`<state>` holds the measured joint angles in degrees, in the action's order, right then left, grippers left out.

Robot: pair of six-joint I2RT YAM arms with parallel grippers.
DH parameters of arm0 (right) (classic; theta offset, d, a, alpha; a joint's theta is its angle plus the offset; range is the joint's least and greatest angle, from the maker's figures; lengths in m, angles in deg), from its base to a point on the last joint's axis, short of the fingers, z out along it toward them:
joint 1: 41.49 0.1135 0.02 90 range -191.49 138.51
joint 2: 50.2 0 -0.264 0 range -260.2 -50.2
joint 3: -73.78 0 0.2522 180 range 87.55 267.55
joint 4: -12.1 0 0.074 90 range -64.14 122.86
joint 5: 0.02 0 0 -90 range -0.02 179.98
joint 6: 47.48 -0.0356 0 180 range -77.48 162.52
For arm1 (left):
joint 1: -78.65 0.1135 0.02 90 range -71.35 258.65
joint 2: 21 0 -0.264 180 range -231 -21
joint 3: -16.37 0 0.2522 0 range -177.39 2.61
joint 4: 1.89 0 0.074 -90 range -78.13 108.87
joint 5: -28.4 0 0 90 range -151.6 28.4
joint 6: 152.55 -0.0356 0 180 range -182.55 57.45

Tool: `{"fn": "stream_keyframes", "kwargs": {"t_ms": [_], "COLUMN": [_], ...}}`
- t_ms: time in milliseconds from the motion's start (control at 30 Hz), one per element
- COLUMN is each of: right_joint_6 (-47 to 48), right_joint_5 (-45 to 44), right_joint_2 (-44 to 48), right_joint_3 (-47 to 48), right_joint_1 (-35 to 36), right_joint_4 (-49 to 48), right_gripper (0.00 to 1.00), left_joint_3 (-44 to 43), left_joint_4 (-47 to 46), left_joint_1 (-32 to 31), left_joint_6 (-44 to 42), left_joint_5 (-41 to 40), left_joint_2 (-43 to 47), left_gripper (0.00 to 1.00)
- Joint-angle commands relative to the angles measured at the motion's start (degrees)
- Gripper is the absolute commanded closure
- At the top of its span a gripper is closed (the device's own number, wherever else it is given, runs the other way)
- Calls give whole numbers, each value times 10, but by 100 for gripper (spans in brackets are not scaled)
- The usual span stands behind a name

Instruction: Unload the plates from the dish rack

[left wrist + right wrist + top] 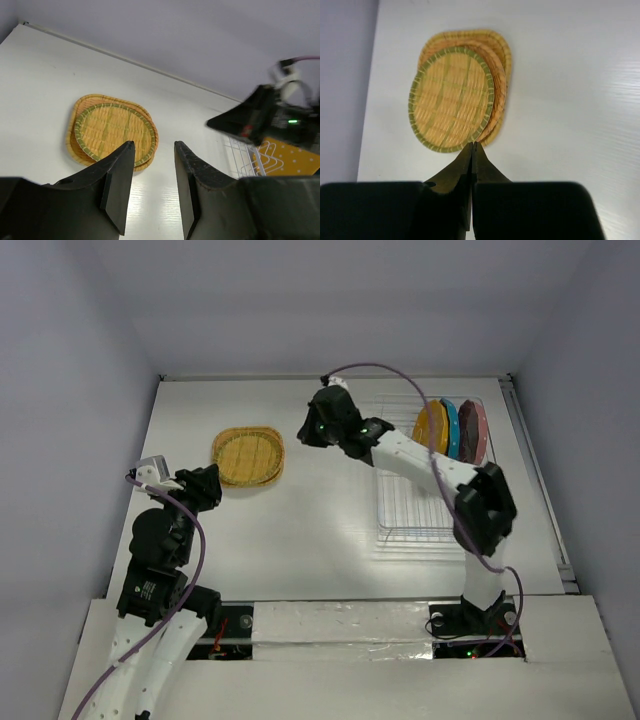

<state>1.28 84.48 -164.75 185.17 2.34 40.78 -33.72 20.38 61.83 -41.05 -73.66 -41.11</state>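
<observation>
One outstretched right arm (405,452), jaws clenched empty, points at tan plates (248,456); left jaws released.

This is looking like a robotics lab test cell rather than a home kitchen: the left arm (160,575) and right arm (482,510) are sitting bolted along the bottom edge, purple cables (380,365) are looping off them, plain grey walls (60,390) are boxing in a white table (320,530), and a dish rack (410,515) with plates (450,430) is standing at upper right like props.
</observation>
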Motion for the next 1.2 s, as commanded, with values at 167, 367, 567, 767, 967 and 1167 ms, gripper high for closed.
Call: {"fn": "stream_keyframes", "kwargs": {"t_ms": [167,367,567,767,967,1167], "right_joint_6": [147,179,178,185,191,193], "right_joint_5": [-218,-239,-240,-177,-156,-175], "right_joint_2": [301,421,441,411,365,342], "right_joint_3": [-175,-257,-291,-324,-327,-325], "right_joint_1": [-73,-149,-195,-245,-272,-290], "right_joint_4": [105,168,187,137,96,83], "right_gripper": [100,97,63,49,45,46], "left_joint_3": [2,3,3,3,3,3], "left_joint_4": [-23,-23,-22,-22,-22,-23], "left_joint_1": [-2,-2,-2,-2,-2,-2], "left_joint_6": [0,0,1,1,1,0], "left_joint_5": [2,2,2,2,2,2], "left_joint_2": [8,14,17,18,14,12], "left_gripper": [66,65,65,65,65,65]}}
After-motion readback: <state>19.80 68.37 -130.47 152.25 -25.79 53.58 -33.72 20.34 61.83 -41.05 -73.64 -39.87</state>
